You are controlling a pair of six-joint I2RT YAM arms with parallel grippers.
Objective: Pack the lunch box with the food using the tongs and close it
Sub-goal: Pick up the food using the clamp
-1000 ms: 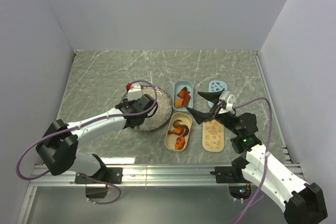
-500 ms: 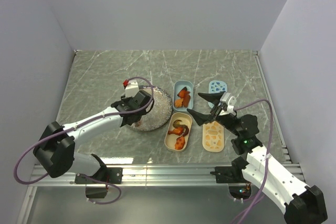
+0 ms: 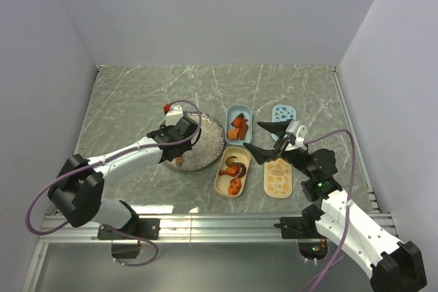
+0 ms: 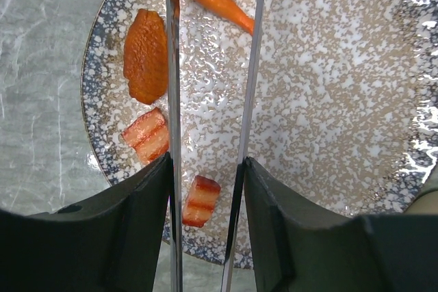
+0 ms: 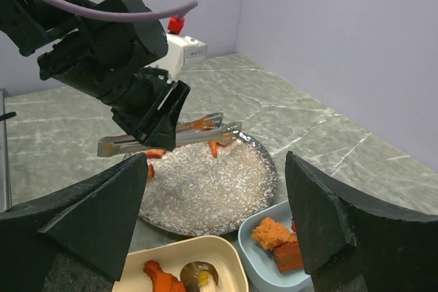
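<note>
1. desk (image 3: 130, 100): grey-green marbled top that carries all items below.
2. left fingers (image 4: 137, 213): above the plate's left part, clamped on the tongs, whose two steel arms run out between them.
3. right fingers (image 3: 272, 128): spread wide and holding nothing, raised between the cream tub and the cream lid.
4. plate (image 3: 209, 150): round, silvery and speckled, just left of both tubs.
5. cream tub (image 3: 218, 176): oval and open, nearer the arm bases; it holds orange and dark brown chunks.
6. blue tub (image 3: 238, 108): oval and open, just beyond the cream tub; it holds orange and reddish chunks.
7. cream lid (image 3: 278, 179): patterned, flat on the desk just right of the cream tub.
8. blue lid (image 3: 282, 111): flat on the desk, right of the blue tub.
9. tongs (image 5: 198, 130): roughly level over the plate, arms on either side of an orange drumstick-shaped chunk; whether they pinch it cannot be told.
10. food (image 4: 145, 56): on the plate a flat orange piece, two striped reddish cubes and the drumstick piece; the rest lies in the tubs.
</note>
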